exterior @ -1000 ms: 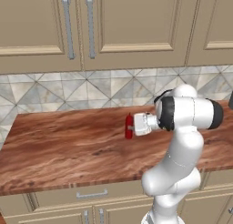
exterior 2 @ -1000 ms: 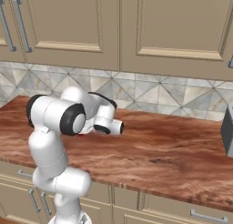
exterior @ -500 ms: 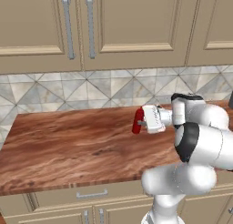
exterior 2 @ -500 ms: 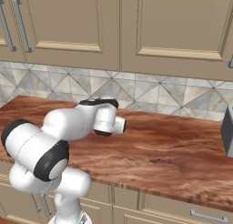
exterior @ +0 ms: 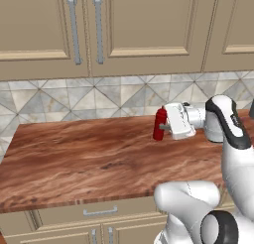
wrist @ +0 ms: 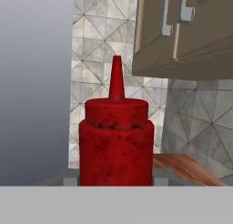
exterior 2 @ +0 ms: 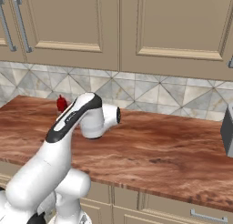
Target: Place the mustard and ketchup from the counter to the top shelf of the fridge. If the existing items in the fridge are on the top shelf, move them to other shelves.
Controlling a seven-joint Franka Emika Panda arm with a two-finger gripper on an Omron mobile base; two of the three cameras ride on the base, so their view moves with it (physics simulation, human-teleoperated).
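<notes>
One ketchup (exterior: 159, 124) in claw (exterior: 165, 124), seemingly unlabelled, above counter (exterior: 74, 158)

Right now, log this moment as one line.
gripper: shut on ketchup | ketchup: lifted above counter | phase: carrying

You see the counter (exterior 2: 159, 145), reddish-brown wood grain, running across the picture, with beige drawer fronts (exterior 2: 182, 209) under its front edge. Behind it stands the grey triangle-tiled backsplash (exterior 2: 150, 93), and above that the beige panelled wall cabinets (exterior 2: 168, 27); two grey bar handles (exterior 2: 22, 25) hang on the leftmost doors. The white arm (exterior 2: 68, 141) rises from your lower left and bends over the counter's left part. Just beyond its upper link you can make out a small piece of the ketchup (exterior 2: 61, 103), red, against the backsplash. A grey object (exterior 2: 227, 132) sits at the right edge, cut off by the frame.
</notes>
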